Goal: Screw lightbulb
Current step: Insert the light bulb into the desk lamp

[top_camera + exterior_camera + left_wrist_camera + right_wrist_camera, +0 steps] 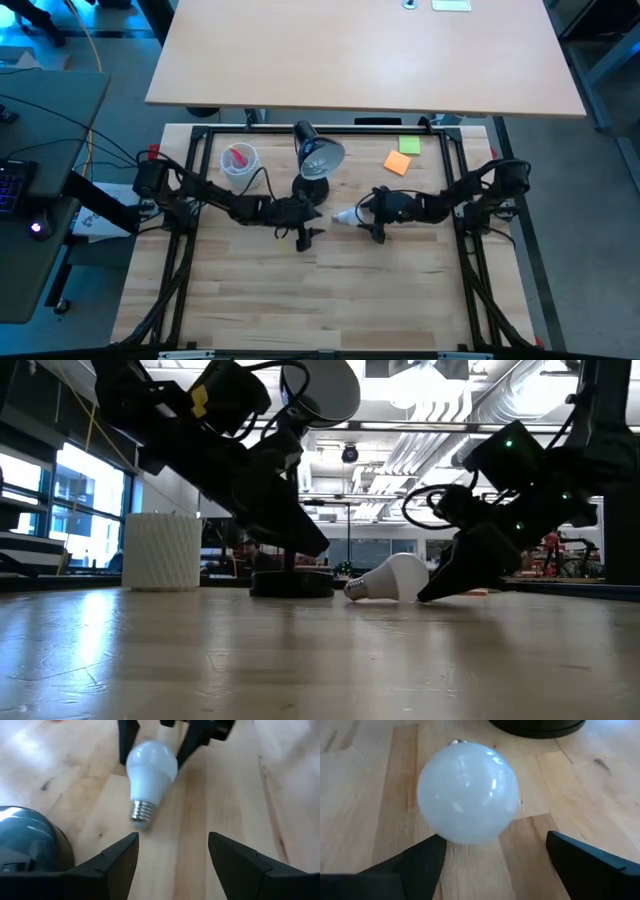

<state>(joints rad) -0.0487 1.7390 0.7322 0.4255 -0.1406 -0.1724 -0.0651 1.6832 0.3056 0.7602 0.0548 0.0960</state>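
The white frosted lightbulb lies on its side on the wooden table, its silvery screw base pointing at my left gripper. That gripper hovers open a short way before the base, beside the black lamp's round foot. My right gripper is open at the bulb's round end, one finger on either side of it. In the low view the bulb rests between the lamp foot and my right gripper. My right gripper comes at the bulb's round end slanting down from the table's right. One finger stands very close to the glass. I cannot tell whether it touches. The bulb lies on the table.
The black desk lamp stands just beyond the bulb, its shade tilted. A white ribbed cup with pink items stands at the far left. Orange and green notes lie at the far right. Bare wood stretches toward the near edge.
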